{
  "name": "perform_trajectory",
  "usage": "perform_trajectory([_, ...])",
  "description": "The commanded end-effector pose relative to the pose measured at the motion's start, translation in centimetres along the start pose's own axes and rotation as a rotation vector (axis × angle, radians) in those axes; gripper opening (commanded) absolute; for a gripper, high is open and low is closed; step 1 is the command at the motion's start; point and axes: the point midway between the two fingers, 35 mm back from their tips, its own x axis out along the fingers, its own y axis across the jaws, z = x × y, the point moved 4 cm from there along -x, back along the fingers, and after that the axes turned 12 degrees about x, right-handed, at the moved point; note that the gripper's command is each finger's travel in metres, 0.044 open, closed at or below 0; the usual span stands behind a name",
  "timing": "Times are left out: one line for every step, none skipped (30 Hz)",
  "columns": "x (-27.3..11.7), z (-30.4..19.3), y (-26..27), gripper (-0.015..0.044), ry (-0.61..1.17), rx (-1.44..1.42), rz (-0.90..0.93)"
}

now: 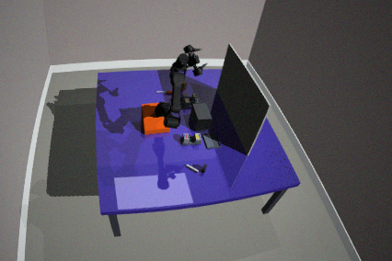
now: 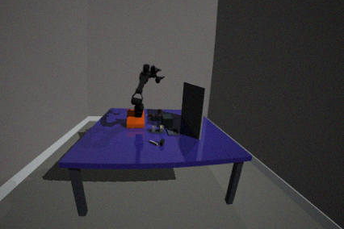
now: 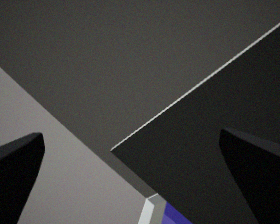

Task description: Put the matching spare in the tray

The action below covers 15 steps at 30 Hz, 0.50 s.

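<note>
My gripper [image 1: 202, 57] [image 2: 162, 73] [image 3: 132, 137] is open and empty, raised high above the back of the table. A dark grey boxy unit [image 1: 201, 117] [image 2: 167, 120] stands in front of the tall panel; no code on it can be read. A flat dark grey tray [image 1: 212, 141] [image 2: 172, 132] lies just in front of it. Small grey parts with pale and yellow tops [image 1: 197, 139] sit left of the tray. More small dark parts [image 1: 190, 100] lie behind the boxy unit, partly behind the arm. The wrist view shows none of these parts.
A tall dark panel [image 1: 241, 100] [image 2: 192, 110] [image 3: 191, 140] stands right of the parts. An orange block [image 1: 156, 125] [image 2: 136, 122] is at the arm's base. A short white rod [image 1: 191, 168] and a small dark piece [image 1: 203, 168] lie near the front.
</note>
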Motion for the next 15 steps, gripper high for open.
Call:
perform_trajectory([6.4, -2.0, -1.8, 0.0440, 0.155, -0.152, -0.209])
perform_trajectory([7.4, -2.3, -2.4, 0.0440, 0.186, -0.174, -0.248])
perform_trajectory([8.4, -2.7, -3.1, 0.0440, 0.217, -0.194, -0.286])
perform_trajectory([9.4, -3.1, -3.8, 0.0440, 0.252, -0.216, -0.327])
perform_trajectory([10.3, -3.5, -4.6, 0.0440, 0.290, -0.237, -0.368])
perform_trajectory([11.2, -3.9, -5.4, 0.0440, 0.328, -0.255, -0.410])
perform_trajectory([12.1, -4.3, -6.3, 0.0440, 0.367, -0.272, -0.451])
perform_trajectory([12.9, -4.7, -7.3, 0.0440, 0.407, -0.287, -0.493])
perform_trajectory([13.6, -5.0, -8.3, 0.0440, 0.447, -0.300, -0.535])
perform_trajectory([14.3, -5.4, -9.3, 0.0440, 0.488, -0.311, -0.577])
perform_trajectory([14.9, -5.8, -10.4, 0.0440, 0.530, -0.321, -0.620])
perform_trajectory([15.4, -6.1, -11.5, 0.0440, 0.573, -0.329, -0.663])
perform_trajectory([16.0, -6.4, -12.7, 0.0440, 0.617, -0.335, -0.706])
perform_trajectory([16.4, -6.8, -13.9, 0.0440, 0.661, -0.340, -0.749])
perform_trajectory([16.8, -7.1, -15.1, 0.0440, 0.707, -0.343, -0.793])
